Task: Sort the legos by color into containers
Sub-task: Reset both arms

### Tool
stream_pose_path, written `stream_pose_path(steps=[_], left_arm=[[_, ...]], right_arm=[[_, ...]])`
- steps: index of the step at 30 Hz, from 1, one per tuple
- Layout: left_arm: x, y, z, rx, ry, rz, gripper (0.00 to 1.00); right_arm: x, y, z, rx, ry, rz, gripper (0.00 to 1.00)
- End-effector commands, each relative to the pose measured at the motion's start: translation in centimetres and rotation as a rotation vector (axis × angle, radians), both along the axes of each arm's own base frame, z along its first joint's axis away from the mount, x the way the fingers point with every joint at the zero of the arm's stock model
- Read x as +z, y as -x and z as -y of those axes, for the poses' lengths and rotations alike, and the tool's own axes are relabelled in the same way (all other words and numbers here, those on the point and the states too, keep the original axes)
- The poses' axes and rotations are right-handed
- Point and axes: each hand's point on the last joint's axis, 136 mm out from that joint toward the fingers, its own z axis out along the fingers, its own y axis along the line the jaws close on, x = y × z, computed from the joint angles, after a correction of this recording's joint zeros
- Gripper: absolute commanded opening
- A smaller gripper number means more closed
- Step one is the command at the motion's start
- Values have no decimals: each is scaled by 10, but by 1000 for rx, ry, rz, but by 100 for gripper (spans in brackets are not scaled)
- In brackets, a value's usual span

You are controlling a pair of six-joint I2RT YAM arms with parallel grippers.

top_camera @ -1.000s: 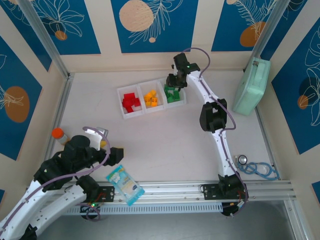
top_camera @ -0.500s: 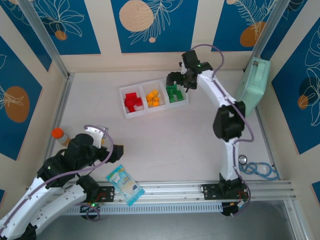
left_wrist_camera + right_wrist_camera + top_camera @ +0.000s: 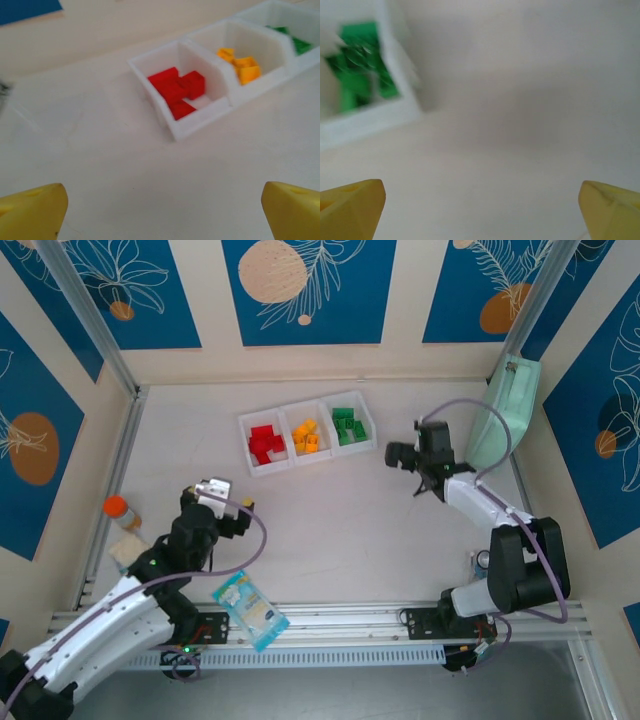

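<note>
Legos (image 3: pixel 304 436) sorted by colour; the task looks finished.
Near, the left gripper (image 3: pixel 164 207) gapes empty over bare table (image 3: pixel 340 520). Farther, the right gripper (image 3: pixel 481 202) gapes empty beside the tray (image 3: pixel 197 124), which holds red, orange and green apart. Next, I judge, only parking: mid-table is open, and the packet (image 3: pixel 250 610) lies at the near edge.

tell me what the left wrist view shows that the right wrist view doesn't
Left wrist, not right wrist: the red legos and orange legos in their compartments, plus the open left gripper. Right wrist, not left wrist: the open right gripper, nothing between its fingers. Both: the green legos in the end compartment of the white tray, blurred in the right wrist view.
</note>
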Motion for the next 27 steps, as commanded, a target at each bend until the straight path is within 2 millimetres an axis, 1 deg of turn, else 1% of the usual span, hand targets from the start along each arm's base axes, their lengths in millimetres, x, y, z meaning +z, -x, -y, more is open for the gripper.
stream_pose_path(steps=[1,3,4,5,8,9,11,13,14,15,16,18,19,20,21,22,23,24,25,26,27], left_arm=[[25,-23,-37,170,-2,181,99],[12,-28,-55,231,57,161,99],[6,-31,-62,249,73,157,99],[2,-34,-67,266,80,158,99],[-15,-47,-83,323,110,132,99],[-19,-53,-87,330,120,143,99],[-33,-63,-98,373,123,131,99],[-51,-75,-106,390,118,114,99],[-57,-80,-107,390,105,110,99],[-56,-87,-109,395,95,132,99],[-55,-92,-103,356,108,141,99],[-56,-106,-94,295,84,136,99],[-61,-111,-91,269,72,107,99],[-65,-115,-91,262,71,105,99],[-74,-118,-97,280,102,104,99],[-87,-121,-99,275,131,98,99],[-82,-126,-100,266,125,148,99],[-87,-124,-93,225,135,93,99],[-90,-125,-92,218,128,49,99],[-91,-129,-92,219,126,62,99],[-88,-134,-92,220,121,78,99]], right_arm=[[6,-12,-11,141,93,213,99],[-8,-12,-7,123,77,219,99],[-7,-11,-4,103,93,205,99],[-4,-12,-4,112,106,241,99],[2,-14,4,97,163,308,99],[3,-15,4,98,165,331,99],[0,-16,4,104,165,364,99],[0,-11,5,120,129,365,99],[0,-9,9,116,103,374,99],[-1,-5,14,118,54,389,99],[-6,-2,18,128,1,409,99],[-8,-4,17,149,-34,439,99],[-12,-2,11,187,-42,379,99],[-10,-5,8,211,-53,396,99],[-10,-5,8,210,-65,408,99],[-11,-3,10,217,-69,382,99],[-10,-3,10,219,-70,390,99],[-9,-3,9,222,-73,406,99],[-10,-2,10,218,-72,392,99],[-11,-5,15,184,-66,388,99],[-13,-9,30,88,-47,376,99]])
